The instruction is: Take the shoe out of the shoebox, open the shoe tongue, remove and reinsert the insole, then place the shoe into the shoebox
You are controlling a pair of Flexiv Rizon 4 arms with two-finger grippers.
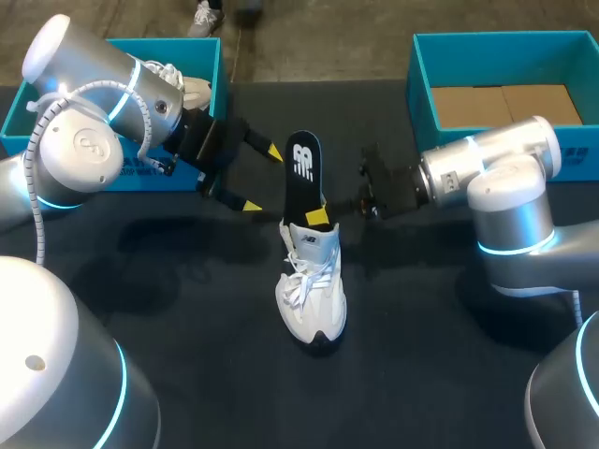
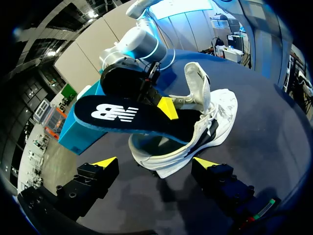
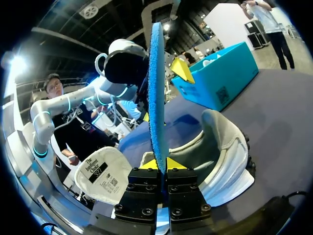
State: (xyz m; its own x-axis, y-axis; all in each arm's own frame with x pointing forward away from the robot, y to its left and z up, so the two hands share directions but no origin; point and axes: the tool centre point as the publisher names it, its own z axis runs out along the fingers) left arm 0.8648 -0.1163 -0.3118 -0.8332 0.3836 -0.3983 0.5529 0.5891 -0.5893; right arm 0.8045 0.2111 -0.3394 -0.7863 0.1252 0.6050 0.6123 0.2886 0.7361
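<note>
A white shoe (image 1: 313, 297) lies on the dark table at its middle, toe toward the near edge. A black insole (image 1: 301, 166) with a white logo sticks out of the shoe's opening, pointing away. My right gripper (image 1: 318, 217) is shut on the insole's lower part, just above the shoe's heel. In the right wrist view the insole (image 3: 157, 93) stands edge-on between the fingertips (image 3: 172, 163), with the pulled-open tongue (image 3: 101, 175) beside it. My left gripper (image 1: 262, 180) hangs open just left of the insole, apart from it; its wrist view shows the insole (image 2: 142, 117) and shoe (image 2: 200, 132) ahead.
A teal shoebox (image 1: 217, 65) at the back left holds a second white shoe (image 1: 176, 77) and is partly hidden by my left arm. Another teal shoebox (image 1: 496, 42) with a bare cardboard floor stands at the back right.
</note>
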